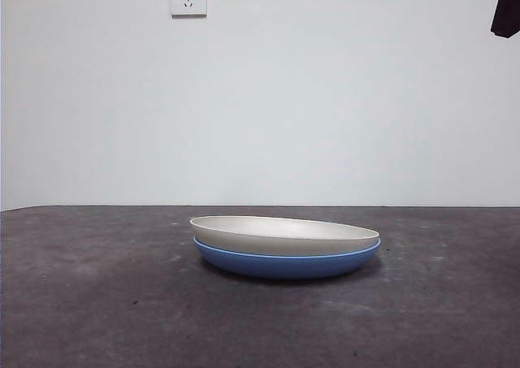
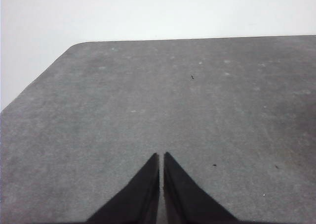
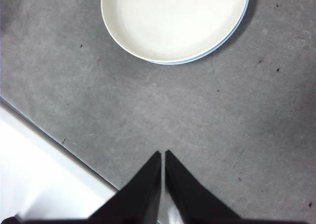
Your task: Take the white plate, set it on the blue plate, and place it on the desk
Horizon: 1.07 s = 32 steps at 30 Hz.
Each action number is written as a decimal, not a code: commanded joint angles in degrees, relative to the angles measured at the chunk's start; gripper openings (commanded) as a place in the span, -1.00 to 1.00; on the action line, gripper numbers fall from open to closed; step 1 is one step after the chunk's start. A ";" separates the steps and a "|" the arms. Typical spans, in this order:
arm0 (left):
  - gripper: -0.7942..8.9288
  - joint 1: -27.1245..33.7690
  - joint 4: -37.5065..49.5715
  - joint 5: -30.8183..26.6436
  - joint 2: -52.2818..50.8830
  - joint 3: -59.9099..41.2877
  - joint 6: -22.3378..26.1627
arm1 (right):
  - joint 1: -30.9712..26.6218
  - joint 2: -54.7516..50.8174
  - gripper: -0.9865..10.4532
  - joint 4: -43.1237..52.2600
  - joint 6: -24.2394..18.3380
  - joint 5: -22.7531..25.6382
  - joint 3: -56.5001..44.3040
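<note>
White plate: the wide, shallow, matte cream-white round plate sits nested in the glossy medium-blue round plate, slightly tilted.
Desk: the mottled dark grey-brown tabletop carries the stack, near centre.
Handling: likely stiff, light, breakable; the thin rim is the only hold, best at its raised 9 o'clock edge.
Right gripper: jaws together, empty, hovering well short of the stack.
Left gripper: jaws together, empty, waiting over bare desk.
</note>
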 commanded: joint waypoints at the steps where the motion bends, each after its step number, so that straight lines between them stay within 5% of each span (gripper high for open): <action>1: -0.80 0.17 -0.39 -0.11 -0.13 -1.20 -0.13 | 0.33 0.44 -0.81 0.39 -0.81 -0.17 0.98; 8: -0.80 0.17 -0.39 -0.11 -0.13 -1.20 -0.13 | -2.93 -2.64 -0.81 2.29 -5.25 2.19 0.74; 11: -0.80 0.17 -0.39 -0.11 -0.13 -1.20 -0.13 | -6.97 -7.65 -0.81 11.45 -5.05 0.98 -1.97; 22: -0.80 0.17 -0.39 -0.11 -0.13 -1.20 -0.13 | -23.02 -33.33 -0.81 50.18 -4.68 0.72 -31.80; 32: -0.80 0.17 -0.39 -0.11 -0.13 -1.20 -0.13 | -25.66 -47.19 -0.81 60.81 -4.85 8.00 -50.66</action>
